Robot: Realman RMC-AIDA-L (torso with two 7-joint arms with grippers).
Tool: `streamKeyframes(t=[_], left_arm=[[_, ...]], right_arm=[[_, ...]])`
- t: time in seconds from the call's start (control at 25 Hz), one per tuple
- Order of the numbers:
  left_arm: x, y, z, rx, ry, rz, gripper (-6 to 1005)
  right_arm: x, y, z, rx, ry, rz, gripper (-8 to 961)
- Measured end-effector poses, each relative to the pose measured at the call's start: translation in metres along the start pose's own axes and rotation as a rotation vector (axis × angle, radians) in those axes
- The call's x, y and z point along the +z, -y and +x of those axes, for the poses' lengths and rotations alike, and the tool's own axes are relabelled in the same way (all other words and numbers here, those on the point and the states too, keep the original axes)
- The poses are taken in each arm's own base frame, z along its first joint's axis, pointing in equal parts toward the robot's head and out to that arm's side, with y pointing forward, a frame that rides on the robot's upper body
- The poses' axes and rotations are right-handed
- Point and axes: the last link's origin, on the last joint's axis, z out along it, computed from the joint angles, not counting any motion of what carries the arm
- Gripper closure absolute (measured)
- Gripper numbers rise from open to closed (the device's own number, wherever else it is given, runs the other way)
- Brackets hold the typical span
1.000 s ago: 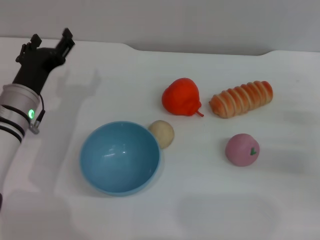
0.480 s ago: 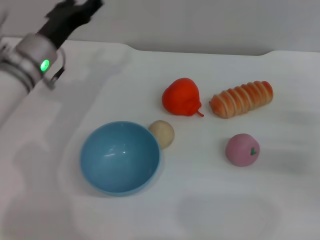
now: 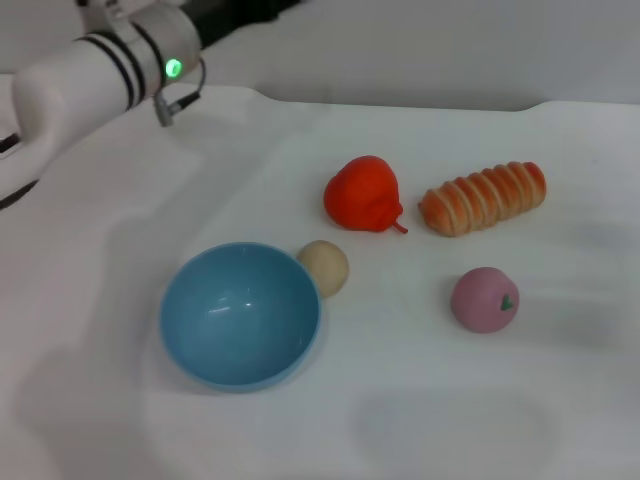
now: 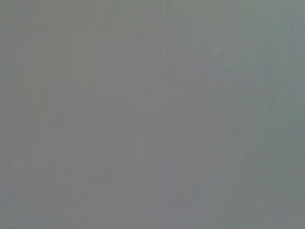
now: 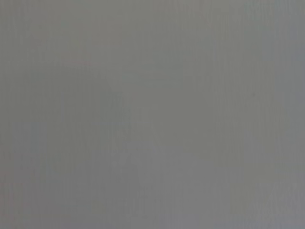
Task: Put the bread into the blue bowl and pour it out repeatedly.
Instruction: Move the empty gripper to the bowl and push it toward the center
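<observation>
The bread (image 3: 483, 198), a golden-orange ridged loaf, lies on the white table at the right rear in the head view. The blue bowl (image 3: 240, 315) sits empty and upright near the front left. My left arm (image 3: 110, 55) reaches across the top left corner, high over the table's back edge. Only the black base of my left gripper (image 3: 245, 12) shows at the frame's top, far from both bread and bowl. My right gripper is out of view. Both wrist views show only plain grey.
A red toy fruit (image 3: 363, 194) sits just left of the bread. A small beige ball (image 3: 324, 267) touches the bowl's right rim. A pink round fruit (image 3: 484, 299) lies in front of the bread. The table's back edge (image 3: 400, 103) runs behind them.
My left arm has swung up and to the right from the table's left side, carrying its gripper up to the frame's top edge. The bread, bowl and other toys have not moved.
</observation>
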Motion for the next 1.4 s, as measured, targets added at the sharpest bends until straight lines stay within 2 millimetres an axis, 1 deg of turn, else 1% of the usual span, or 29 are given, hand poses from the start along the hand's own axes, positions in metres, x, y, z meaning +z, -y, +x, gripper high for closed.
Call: streamKeyframes(t=[0.16, 0.2, 0.36, 0.52, 0.72, 0.8, 0.92, 1.08, 1.2, 1.28, 1.32, 1.4], left_arm=[[0.011, -0.014, -0.012, 0.054, 0.12, -0.009, 125], [0.011, -0.014, -0.012, 0.054, 0.12, -0.009, 125], [0.012, -0.023, -0.027, 0.032, 0.191, -0.028, 125], [0.008, -0.027, -0.035, -0.045, 0.223, -0.066, 124], [0.002, -0.031, -0.025, -0.248, 0.283, -0.188, 141], [0.001, -0.034, -0.021, -0.283, 0.327, -0.226, 140], [0.0, -0.038, -0.02, -0.29, 0.399, -0.243, 140], [-0.003, -0.036, -0.024, -0.272, 0.485, -0.215, 141], [-0.007, -0.027, -0.024, -0.255, 0.536, -0.175, 141], [-0.01, -0.02, -0.02, -0.252, 0.558, -0.153, 141], [-0.01, -0.02, -0.02, -0.252, 0.558, -0.153, 141], [-0.018, -0.012, -0.012, -0.244, 0.603, -0.133, 140]], right_arm=[[0.002, -0.001, -0.001, -0.005, -0.001, -0.002, 389], [0.002, -0.001, -0.001, -0.005, -0.001, -0.002, 389], [0.005, -0.001, -0.001, -0.007, -0.01, -0.001, 389], [0.005, 0.0, 0.0, -0.008, -0.013, 0.001, 389], [0.005, 0.0, 0.001, -0.008, -0.021, 0.003, 389], [0.006, 0.0, 0.001, -0.009, -0.029, 0.005, 389], [0.008, -0.001, 0.001, -0.009, -0.03, 0.003, 389], [0.007, 0.0, 0.001, -0.009, -0.032, 0.005, 389], [0.005, 0.001, 0.002, -0.009, -0.035, 0.008, 389], [0.005, 0.001, 0.003, -0.009, -0.036, 0.009, 389], [0.005, 0.001, 0.003, -0.009, -0.036, 0.01, 389], [0.005, 0.001, 0.003, -0.009, -0.04, 0.011, 390]])
